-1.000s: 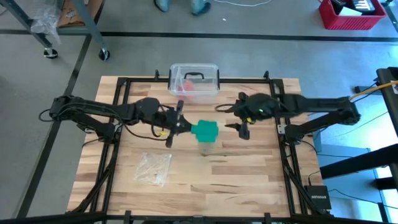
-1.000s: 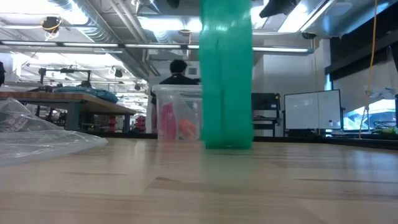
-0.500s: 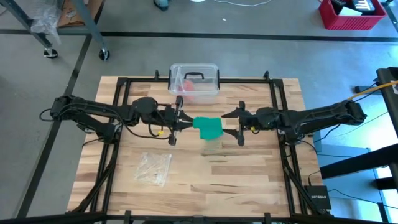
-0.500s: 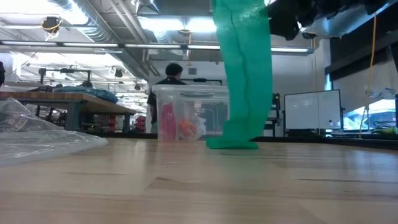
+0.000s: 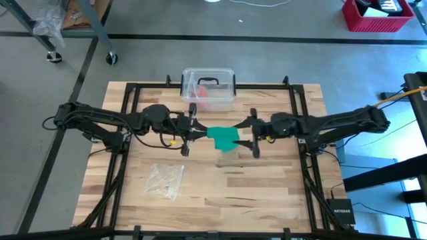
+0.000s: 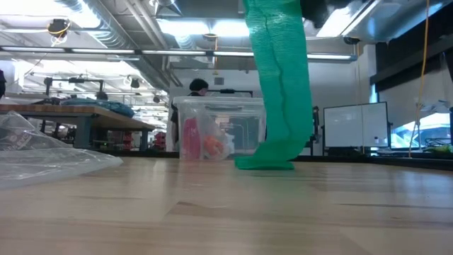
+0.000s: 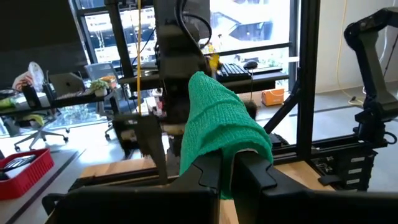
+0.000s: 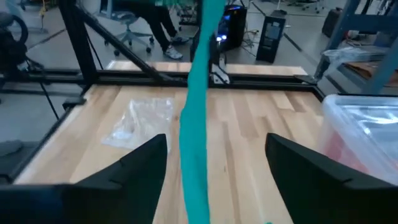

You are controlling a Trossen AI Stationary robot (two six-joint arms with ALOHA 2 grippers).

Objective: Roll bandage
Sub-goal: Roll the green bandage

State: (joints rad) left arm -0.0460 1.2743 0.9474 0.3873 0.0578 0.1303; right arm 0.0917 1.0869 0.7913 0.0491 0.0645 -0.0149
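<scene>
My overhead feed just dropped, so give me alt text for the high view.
Over the wooden table, the left gripper, jaws shut, holds up a long green stretchy cloth bandage, while the right gripper flanks it with open jaws. A clear plastic box sits beyond, a thin clear wrapper nearer.
</scene>
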